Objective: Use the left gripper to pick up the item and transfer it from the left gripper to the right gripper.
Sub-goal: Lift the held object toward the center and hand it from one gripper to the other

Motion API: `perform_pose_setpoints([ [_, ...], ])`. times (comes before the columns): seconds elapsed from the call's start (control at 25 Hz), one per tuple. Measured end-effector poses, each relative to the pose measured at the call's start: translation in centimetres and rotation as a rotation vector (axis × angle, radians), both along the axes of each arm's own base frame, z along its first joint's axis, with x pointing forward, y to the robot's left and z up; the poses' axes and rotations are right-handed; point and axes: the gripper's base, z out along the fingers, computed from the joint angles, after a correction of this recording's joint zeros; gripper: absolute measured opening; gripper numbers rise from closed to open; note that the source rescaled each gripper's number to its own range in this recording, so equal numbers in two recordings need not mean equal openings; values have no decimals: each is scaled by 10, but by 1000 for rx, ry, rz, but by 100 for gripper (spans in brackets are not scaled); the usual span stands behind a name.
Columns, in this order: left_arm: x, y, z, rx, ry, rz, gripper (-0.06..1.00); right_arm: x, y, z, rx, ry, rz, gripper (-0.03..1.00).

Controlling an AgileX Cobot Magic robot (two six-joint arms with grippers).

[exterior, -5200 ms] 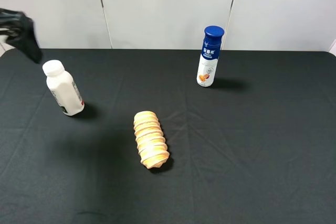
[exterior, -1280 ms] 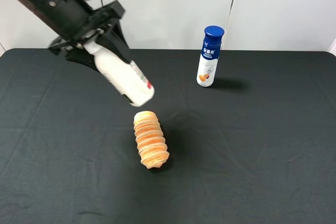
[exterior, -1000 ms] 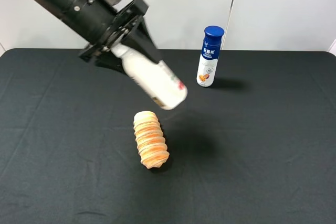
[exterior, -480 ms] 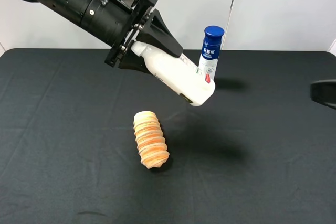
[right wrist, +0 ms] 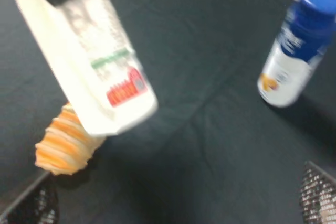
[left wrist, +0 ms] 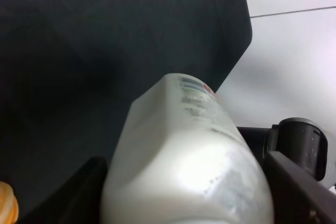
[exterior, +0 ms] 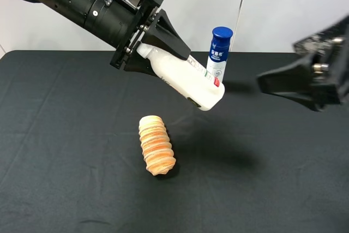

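Observation:
The item, a white bottle [exterior: 188, 82], hangs tilted in the air over the middle of the black table [exterior: 65, 151], base pointing down and to the right. My left gripper [exterior: 163, 58] is shut on its cap end, coming in from the upper left. In the left wrist view the item [left wrist: 194, 150] fills the space between the black fingers [left wrist: 79, 198]. My right gripper [exterior: 262, 84] stands open at the right, a short gap from the item's base. In the right wrist view the item [right wrist: 89, 51] lies ahead of the open right gripper [right wrist: 173, 203].
A ridged tan pastry roll [exterior: 156, 144] lies on the table below the held bottle, also seen as the roll [right wrist: 63, 145] in the right wrist view. A taller blue-capped bottle [exterior: 218, 58] stands upright at the back, just behind the item; the same blue-capped bottle [right wrist: 296, 45] shows in the right wrist view.
The left gripper carried the item right and upward, then held almost still. The right gripper came in from the right edge toward the item's base.

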Motion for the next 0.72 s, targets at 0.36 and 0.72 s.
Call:
perform_pose_setpoints([
  [0.36,0,0,0,0,-3,-2,2,20,40,-6,-47,17,139,100],
  [0.72,0,0,0,-3,-3,-1,2,26,84,-27,-57,-8,241,100],
])
